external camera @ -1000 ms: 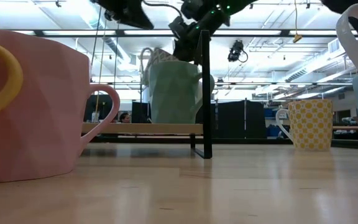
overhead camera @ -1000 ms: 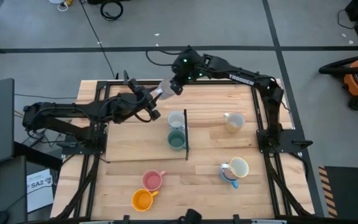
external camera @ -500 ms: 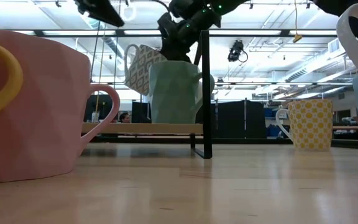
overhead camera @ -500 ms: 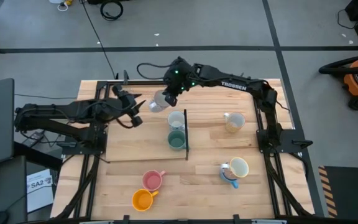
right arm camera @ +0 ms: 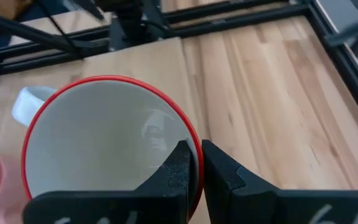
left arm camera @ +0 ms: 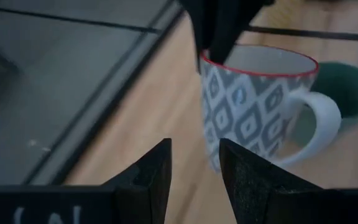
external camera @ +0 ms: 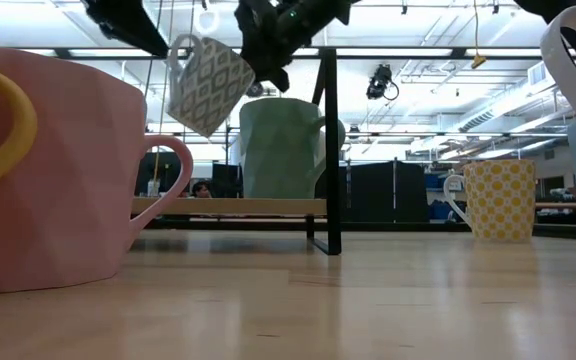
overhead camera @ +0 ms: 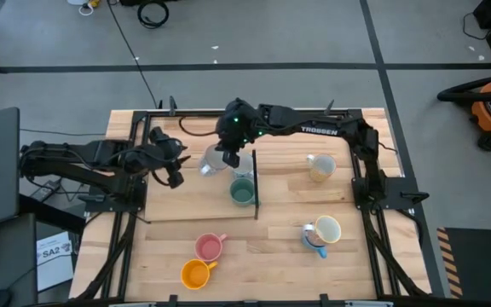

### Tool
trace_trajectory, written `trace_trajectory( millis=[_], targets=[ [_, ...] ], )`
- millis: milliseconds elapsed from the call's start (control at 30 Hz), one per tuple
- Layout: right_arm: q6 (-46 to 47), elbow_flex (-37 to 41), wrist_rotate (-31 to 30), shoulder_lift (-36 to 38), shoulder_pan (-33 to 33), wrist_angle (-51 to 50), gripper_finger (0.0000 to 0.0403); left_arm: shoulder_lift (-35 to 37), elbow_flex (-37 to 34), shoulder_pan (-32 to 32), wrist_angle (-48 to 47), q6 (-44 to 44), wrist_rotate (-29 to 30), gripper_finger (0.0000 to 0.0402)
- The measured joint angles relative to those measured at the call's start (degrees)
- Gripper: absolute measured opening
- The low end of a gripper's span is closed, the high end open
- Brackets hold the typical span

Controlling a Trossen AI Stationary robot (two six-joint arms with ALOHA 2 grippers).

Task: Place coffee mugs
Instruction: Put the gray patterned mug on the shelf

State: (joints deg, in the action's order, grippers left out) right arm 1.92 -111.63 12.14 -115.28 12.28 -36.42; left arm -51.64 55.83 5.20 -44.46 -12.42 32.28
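**Rim-pinched mug hangs over the far table**

The right gripper (overhead camera: 226, 153) pinches the rim of the patterned mug (overhead camera: 210, 160), one finger inside, and holds it tilted in the air left of the black divider (overhead camera: 255, 183), near the green mug (overhead camera: 242, 193). A thin glazed rim could slip from so small a grip and drop. The left gripper (overhead camera: 174, 169) waits nearby, fingers narrowly apart, empty. Smooth ceramic, round body, looped handle, wooden table (overhead camera: 288, 230)

A robotics lab or workshop is indicated by the framed wooden table (overhead camera: 186, 205) set on a taped grey concrete floor (overhead camera: 314, 34), an orange shop vacuum (overhead camera: 488, 102) at three o'clock, and rows of ceiling lights (external camera: 448, 130) seen beyond.
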Motion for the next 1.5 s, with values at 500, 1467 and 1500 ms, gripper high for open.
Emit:
trace_trajectory(
  millis=[500,1467,1500],
  targets=[
    [-2.2,0.0,-3.4,-1.8,-2.3,0.3,0.0028,-3.0,0.0,1.2,-7.0,-9.7,-4.5,0.0141],
    [-2.5,0.3,-3.5,-7.5,-2.3,1.0,0.0029,-16.5,0.0,1.1,-9.5,-9.5,-4.0,0.0141],
    [-2.6,0.3,-3.5,-7.4,-2.3,0.9,0.0029,-16.8,0.0,1.1,-9.6,-9.5,-4.1,0.0141]
  ],
)
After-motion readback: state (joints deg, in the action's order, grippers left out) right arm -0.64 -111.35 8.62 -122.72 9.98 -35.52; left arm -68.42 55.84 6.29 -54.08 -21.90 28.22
